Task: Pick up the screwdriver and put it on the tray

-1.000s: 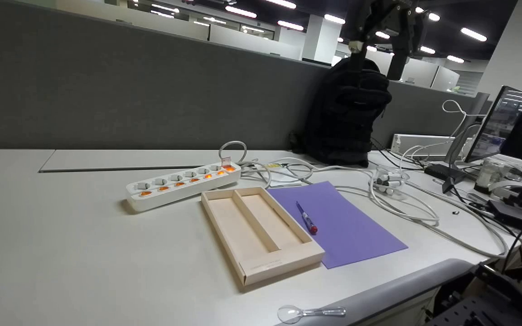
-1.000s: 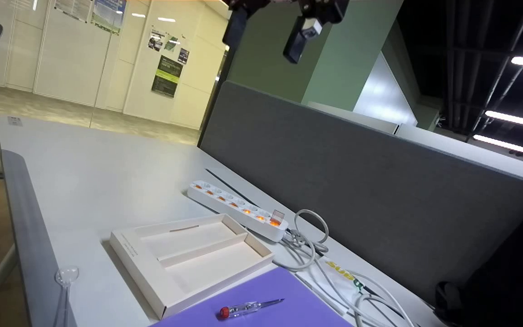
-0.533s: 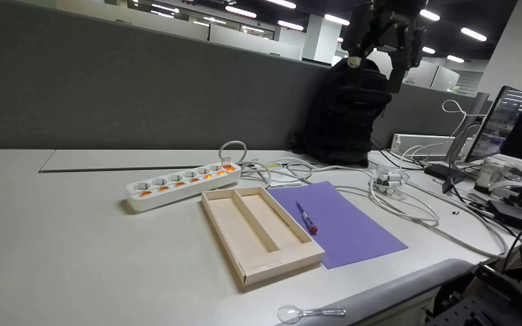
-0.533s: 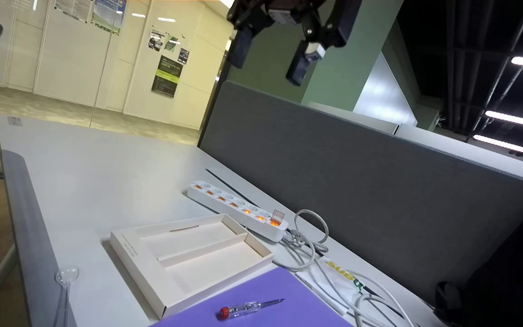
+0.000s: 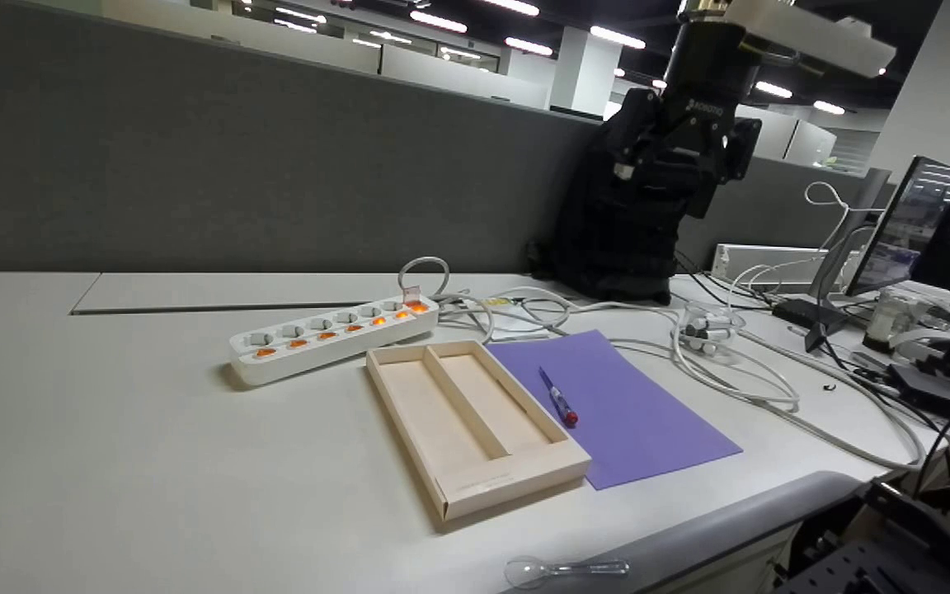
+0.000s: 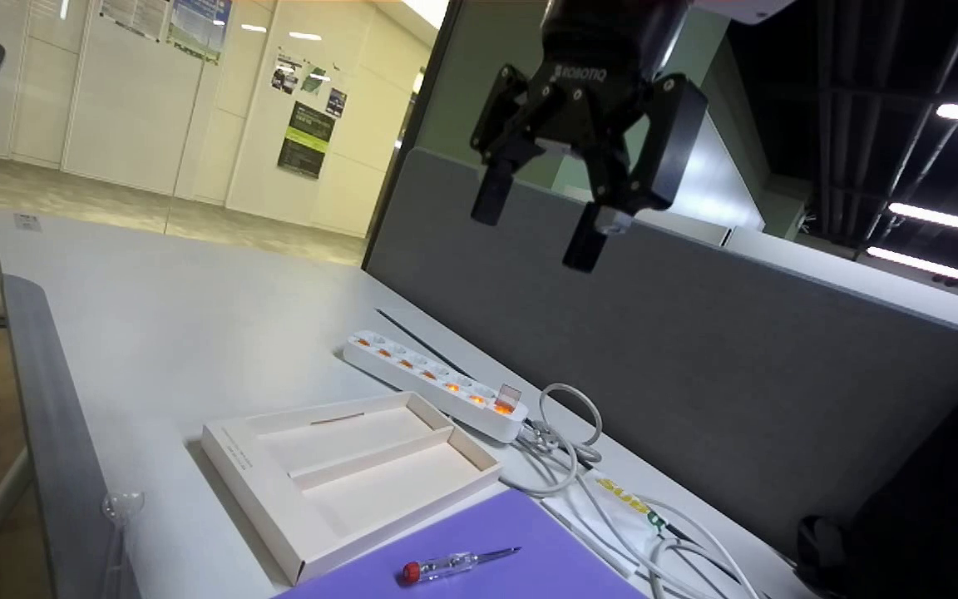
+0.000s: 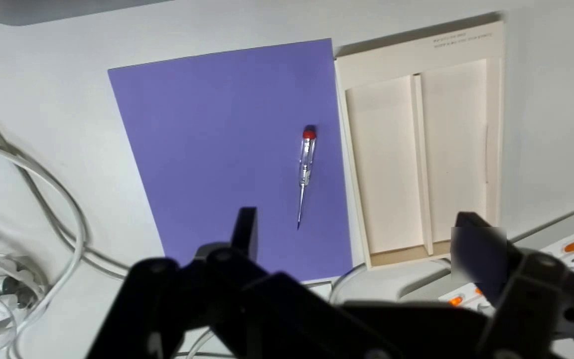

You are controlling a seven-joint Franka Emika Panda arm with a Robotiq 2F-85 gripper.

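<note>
The screwdriver (image 5: pixel 559 400) has a clear handle with a red end cap and a thin metal shaft. It lies on the purple sheet beside the tray, also in an exterior view (image 6: pixel 446 566) and the wrist view (image 7: pixel 306 162). The tray (image 5: pixel 516 477) is light and shallow, with a lengthwise divider (image 7: pixel 420 164) between two compartments that hold nothing. My gripper (image 6: pixel 533 241) is open and empty, high above the table. In the wrist view its fingertips (image 7: pixel 248 212) stand wide apart, with the screwdriver's tip and the tray showing beyond the gap.
The purple sheet (image 5: pixel 648 421) lies against the tray's side. A white power strip (image 5: pixel 335 340) lies behind the tray, with loose cables (image 6: pixel 579 449) nearby. A clear spoon (image 5: pixel 570 569) lies at the front edge. A black backpack (image 5: pixel 607 268) stands against the grey partition (image 5: pixel 277 165).
My gripper has come down from the top of both exterior views and stays open. The screwdriver and the tray have not moved.
</note>
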